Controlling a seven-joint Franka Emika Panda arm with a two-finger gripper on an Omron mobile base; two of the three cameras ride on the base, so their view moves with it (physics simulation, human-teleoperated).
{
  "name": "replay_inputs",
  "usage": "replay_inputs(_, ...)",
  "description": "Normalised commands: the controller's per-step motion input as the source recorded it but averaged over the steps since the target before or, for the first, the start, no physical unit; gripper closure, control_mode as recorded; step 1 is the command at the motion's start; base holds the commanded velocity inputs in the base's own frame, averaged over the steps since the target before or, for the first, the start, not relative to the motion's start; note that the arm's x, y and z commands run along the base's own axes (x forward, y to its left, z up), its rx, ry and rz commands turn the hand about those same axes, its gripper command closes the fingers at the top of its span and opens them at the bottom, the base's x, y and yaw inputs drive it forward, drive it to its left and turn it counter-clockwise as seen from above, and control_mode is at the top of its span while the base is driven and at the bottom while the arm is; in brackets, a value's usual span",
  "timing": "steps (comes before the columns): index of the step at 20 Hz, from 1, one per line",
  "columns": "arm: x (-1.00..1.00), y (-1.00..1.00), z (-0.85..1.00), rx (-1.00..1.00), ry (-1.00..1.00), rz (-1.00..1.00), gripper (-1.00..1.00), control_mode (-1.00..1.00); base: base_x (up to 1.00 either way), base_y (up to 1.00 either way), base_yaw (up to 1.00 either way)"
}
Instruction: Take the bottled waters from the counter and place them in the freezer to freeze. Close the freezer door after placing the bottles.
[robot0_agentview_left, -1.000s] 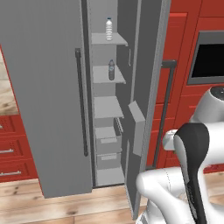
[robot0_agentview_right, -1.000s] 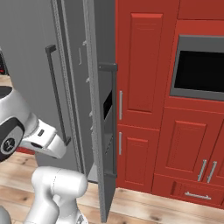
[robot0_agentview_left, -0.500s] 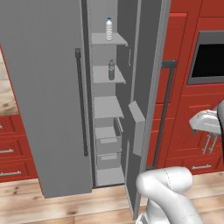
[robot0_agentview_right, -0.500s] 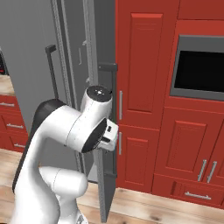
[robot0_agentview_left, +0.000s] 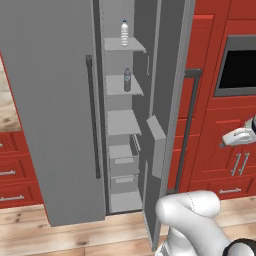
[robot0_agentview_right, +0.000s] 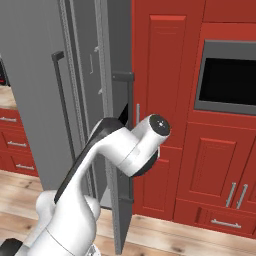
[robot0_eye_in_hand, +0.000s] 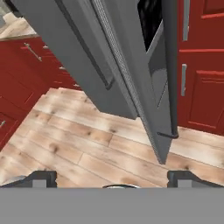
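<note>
Two bottled waters stand inside the open freezer (robot0_agentview_left: 122, 125): one (robot0_agentview_left: 124, 33) on the top shelf, one (robot0_agentview_left: 127, 80) on the shelf below. The door beside the freezer, plain grey with a long dark bar handle (robot0_agentview_left: 91, 115), stands shut at the left. In the hand view my gripper (robot0_eye_in_hand: 112, 177) is open and empty. It hangs low over the wood floor and faces the bottom of both doors, apart from them. My hand (robot0_agentview_left: 242, 136) sits at the right edge, in front of the red cabinets. A strip of the counter (robot0_agentview_left: 6, 107) shows far left.
The other grey door (robot0_agentview_left: 170, 100), with a black dispenser panel (robot0_eye_in_hand: 148, 22) and a bar handle (robot0_agentview_right: 127, 80), juts out edge-on toward me. Red tall cabinets with a built-in oven (robot0_agentview_right: 227, 75) stand to the right. My arm's elbow (robot0_agentview_right: 150, 137) is close in front of that door.
The arm has swung right and forward: it left the lower right of the left base view and now rises before the dispenser door in the right base view. The gripper stayed open.
</note>
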Motion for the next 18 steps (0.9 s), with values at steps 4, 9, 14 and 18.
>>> replay_inputs(4, 0.45, -0.14, -0.37, 0.00, -0.38, 0.27, -1.00, -1.00, 0.00, 0.00, 0.00)
replay_inputs(9, 0.09, -0.23, -0.20, 0.00, -0.36, 0.24, -1.00, -1.00, 0.00, 0.00, 0.00)
replay_inputs(14, 0.07, -0.09, 0.00, 0.00, -0.01, 0.05, -1.00, -1.00, 0.00, 0.00, 0.00)
replay_inputs(18, 0.28, 0.00, -0.24, 0.00, -0.16, 0.00, -1.00, -1.00, 0.00, 0.00, 0.00)
